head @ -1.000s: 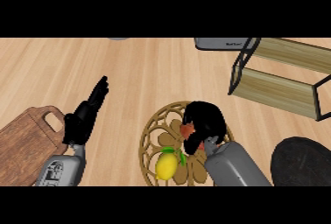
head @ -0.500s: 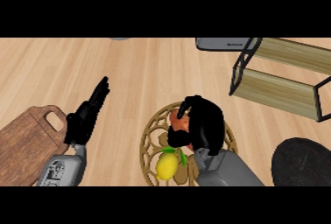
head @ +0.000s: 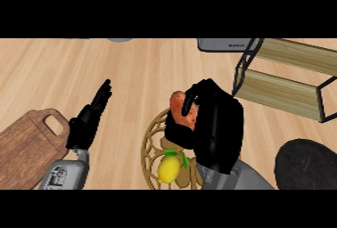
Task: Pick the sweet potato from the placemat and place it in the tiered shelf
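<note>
The right robot hand (head: 214, 129) is curled round the sweet potato (head: 179, 107). Fingers & thumb wrap it, so only the orange top end shows, poking out at the hand's upper left. The potato sits over the top edge of the placemat (head: 153, 142); can't tell if it is touching the mat or up off it.

The placemat is a round woven thing w/ holes in it, tan colour, low in the middle of the view. A yellow lemon (head: 169, 167) w/ a green leaf lies on it, near the bottom, just left of the right forearm.

The tiered shelf (head: 289, 84) stands at the upper right on the wood surface (head: 132, 67). It has a black frame & pale wood boards, one higher, one lower. It is apart from the hand, up & to the right.

The left robot hand (head: 89, 122) is at the left, fingers straight & pointing up. It holds nothing. Just left of it lies a brown cutting board (head: 30, 142) w/ a handle hole.

A dark round thing (head: 309, 164) is at the lower right corner. A grey thing (head: 227, 44) sits at the top edge, next to the shelf.
</note>
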`<state>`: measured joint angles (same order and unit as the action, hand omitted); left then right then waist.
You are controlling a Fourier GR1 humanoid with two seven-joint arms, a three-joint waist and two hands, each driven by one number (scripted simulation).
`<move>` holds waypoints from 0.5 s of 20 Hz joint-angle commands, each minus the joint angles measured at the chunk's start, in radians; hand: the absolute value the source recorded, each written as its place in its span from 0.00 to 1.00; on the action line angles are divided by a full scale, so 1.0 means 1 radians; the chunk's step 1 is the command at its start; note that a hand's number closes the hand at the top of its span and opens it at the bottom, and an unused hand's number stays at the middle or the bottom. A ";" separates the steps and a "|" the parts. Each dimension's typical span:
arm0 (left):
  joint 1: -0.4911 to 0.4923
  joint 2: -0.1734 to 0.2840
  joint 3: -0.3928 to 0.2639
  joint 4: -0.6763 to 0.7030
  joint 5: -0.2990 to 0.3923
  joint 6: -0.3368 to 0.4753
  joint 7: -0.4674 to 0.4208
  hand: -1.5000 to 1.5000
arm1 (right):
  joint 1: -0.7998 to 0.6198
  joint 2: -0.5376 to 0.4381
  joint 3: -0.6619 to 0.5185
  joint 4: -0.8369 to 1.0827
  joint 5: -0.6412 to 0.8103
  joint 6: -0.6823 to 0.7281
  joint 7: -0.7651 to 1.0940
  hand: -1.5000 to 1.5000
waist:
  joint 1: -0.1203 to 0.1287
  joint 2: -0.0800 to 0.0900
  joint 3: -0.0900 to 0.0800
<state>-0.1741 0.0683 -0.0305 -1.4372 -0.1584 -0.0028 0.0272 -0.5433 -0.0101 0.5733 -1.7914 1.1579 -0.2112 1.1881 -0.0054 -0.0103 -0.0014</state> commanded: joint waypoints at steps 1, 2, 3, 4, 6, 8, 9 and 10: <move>0.007 0.009 0.011 -0.026 0.012 -0.007 0.027 0.50 | -0.060 0.010 -0.032 -0.078 0.117 0.135 0.256 1.00 | -0.004 -0.001 0.000; -0.010 0.031 0.028 -0.021 0.027 -0.029 0.030 0.50 | -0.083 0.010 -0.059 -0.066 0.153 0.145 0.245 1.00 | -0.004 0.000 0.000; 0.007 -0.005 0.009 0.013 0.006 0.004 -0.007 0.50 | -0.129 0.010 -0.124 -0.100 0.143 0.199 0.225 1.00 | -0.010 0.001 -0.001; -0.012 0.017 0.020 0.023 0.010 -0.013 -0.009 0.50 | -0.125 0.010 -0.058 -0.110 0.195 0.190 0.273 1.00 | -0.007 0.001 -0.001; 0.035 0.063 0.054 -0.014 0.054 -0.062 -0.019 0.50 | -0.150 0.010 -0.135 -0.137 0.207 0.256 0.244 1.00 | -0.002 -0.001 -0.001; 0.015 0.024 0.026 -0.019 0.026 -0.024 -0.002 0.50 | -0.177 0.010 -0.196 -0.150 0.234 0.295 0.205 1.00 | -0.006 0.001 0.000; 0.030 0.034 0.022 -0.046 0.032 -0.041 -0.004 0.50 | -0.198 0.010 -0.191 -0.122 0.267 0.282 0.220 1.00 | 0.004 0.002 0.000; 0.020 0.012 0.007 -0.039 0.004 -0.007 -0.002 0.50 | -0.238 0.010 -0.244 -0.127 0.272 0.331 0.202 1.00 | -0.002 0.001 0.000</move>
<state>-0.1562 0.0891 -0.0136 -1.4580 -0.1408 -0.0236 0.0223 -0.6863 -0.0093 0.4073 -1.9003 1.3706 -0.0462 1.2088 -0.0078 -0.0095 -0.0016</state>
